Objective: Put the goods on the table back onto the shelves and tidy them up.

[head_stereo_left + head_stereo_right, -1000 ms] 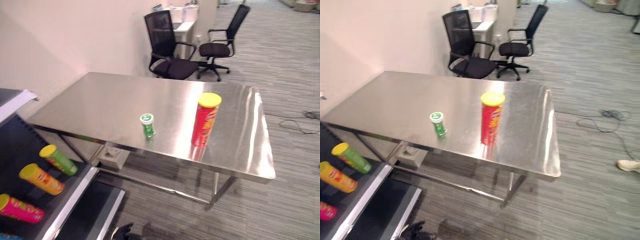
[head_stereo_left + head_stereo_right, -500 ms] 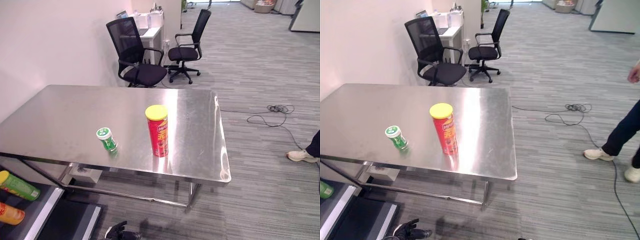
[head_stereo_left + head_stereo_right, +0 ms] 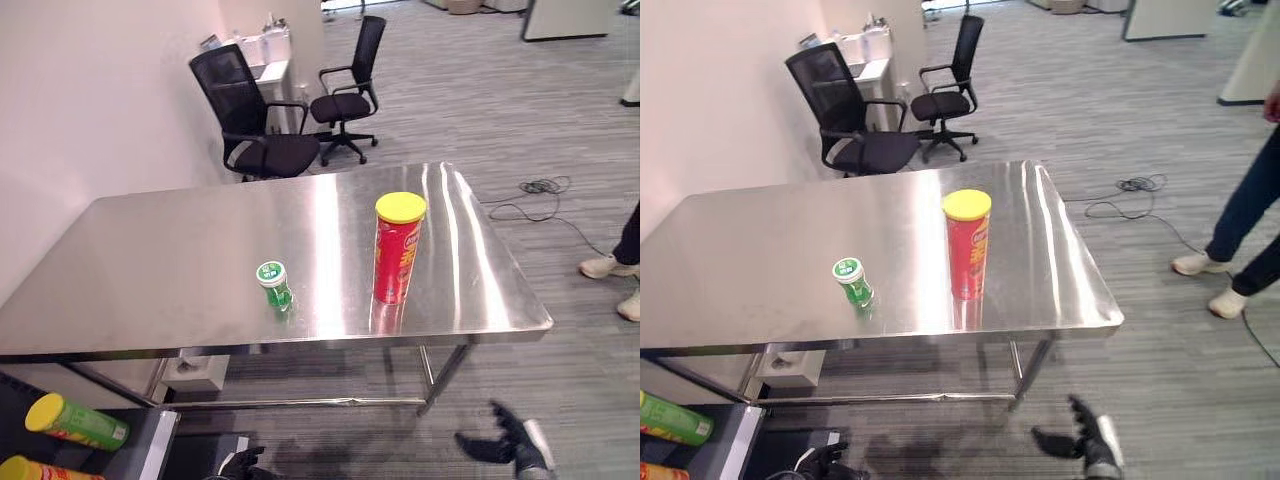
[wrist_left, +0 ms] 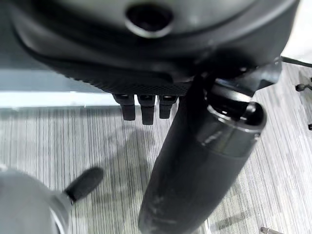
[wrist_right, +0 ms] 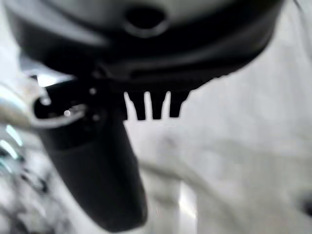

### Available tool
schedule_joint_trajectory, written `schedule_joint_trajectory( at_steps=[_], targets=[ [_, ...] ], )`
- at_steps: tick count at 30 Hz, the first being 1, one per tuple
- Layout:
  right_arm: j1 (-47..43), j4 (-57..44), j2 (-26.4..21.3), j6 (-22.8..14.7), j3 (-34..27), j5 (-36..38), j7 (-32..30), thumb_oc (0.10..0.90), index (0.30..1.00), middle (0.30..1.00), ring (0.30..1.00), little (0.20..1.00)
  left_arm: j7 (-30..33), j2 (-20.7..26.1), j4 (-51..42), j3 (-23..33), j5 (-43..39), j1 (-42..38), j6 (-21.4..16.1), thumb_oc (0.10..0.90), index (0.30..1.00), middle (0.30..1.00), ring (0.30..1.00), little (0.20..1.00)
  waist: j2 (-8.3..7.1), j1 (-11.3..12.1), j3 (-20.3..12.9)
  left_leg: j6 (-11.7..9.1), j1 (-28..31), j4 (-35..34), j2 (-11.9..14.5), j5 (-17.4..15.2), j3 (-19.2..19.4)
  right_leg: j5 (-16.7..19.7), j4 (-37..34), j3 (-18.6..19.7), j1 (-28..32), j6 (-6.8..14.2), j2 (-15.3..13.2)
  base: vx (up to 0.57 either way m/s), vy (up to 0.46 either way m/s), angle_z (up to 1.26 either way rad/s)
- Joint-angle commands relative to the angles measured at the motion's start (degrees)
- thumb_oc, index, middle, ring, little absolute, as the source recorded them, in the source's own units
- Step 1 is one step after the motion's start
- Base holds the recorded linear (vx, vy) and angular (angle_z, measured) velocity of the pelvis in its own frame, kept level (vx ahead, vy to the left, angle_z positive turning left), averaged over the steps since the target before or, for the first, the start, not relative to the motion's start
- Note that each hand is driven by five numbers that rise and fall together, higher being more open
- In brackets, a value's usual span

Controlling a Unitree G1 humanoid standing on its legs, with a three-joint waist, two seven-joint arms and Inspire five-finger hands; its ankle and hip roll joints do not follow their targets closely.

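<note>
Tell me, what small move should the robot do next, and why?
Probably raise the right hand toward the tall red can with the yellow lid. It stands upright on the steel table beside the small green bottle, while both hands, the left hand too, hang low over the floor, holding nothing.

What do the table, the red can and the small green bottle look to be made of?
Table: brushed stainless steel, by its silver sheen and streaky reflections. Red can: probably printed cardboard tube with a matte yellow plastic lid; the wall material is not certain. Green bottle: likely translucent green plastic with a white-and-green cap.
</note>
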Motion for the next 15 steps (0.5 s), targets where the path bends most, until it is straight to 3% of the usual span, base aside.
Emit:
schedule_joint_trajectory(
  at_steps=[1,8,12,15],
  targets=[
    [-5.0,0.9,-3.2,-3.5,-2.8,0.3,-2.6,0.800,0.900,0.900,0.900,0.900,0.3,-2.1,0.3,2.4,0.6,-2.9,-1.8,0.800,0.900,0.900,0.900,0.900,-0.22,-1.1,0.0,-6.2,2.2,0.6,6.7,-3.3,0.6,15.1,-9.5,-4.4,0.8,-1.0,0.1,0.04,0.073,-0.52],
    [-5.6,-26.3,-1.0,-4.7,-13.1,-10.6,-7.8,0.800,0.900,0.900,0.900,0.900,-0.5,-3.9,-0.8,-0.7,4.1,-2.9,-2.7,0.800,0.900,0.900,0.900,0.900,-0.80,-1.7,-0.1,-5.6,2.6,0.6,6.0,-3.4,-1.5,14.9,-11.1,-5.9,3.0,-0.9,0.6,0.03,0.002,-0.12],
    [-8.5,-35.0,2.6,-5.1,-14.8,-12.7,-9.3,0.800,0.900,0.900,0.900,0.900,-0.2,-4.6,-1.2,-1.4,4.4,-2.6,-2.8,0.800,0.900,0.900,0.900,0.900,-1.10,-1.0,0.1,-5.3,3.0,0.6,6.0,-3.7,-2.6,13.8,-11.0,-6.2,3.9,-1.1,0.7,0.03,-0.033,0.18],
    [-11.5,-39.8,3.9,-5.4,-12.6,-12.9,-9.0,0.800,0.900,0.900,0.900,0.900,-0.1,-4.9,-0.9,-1.8,4.3,-2.4,-2.7,0.800,0.900,0.900,0.900,0.900,-1.44,-0.1,0.4,-5.1,3.4,0.6,6.0,-3.7,-3.3,13.1,-10.7,-6.9,4.5,-1.2,0.7,0.03,-0.039,0.26]
  ],
)
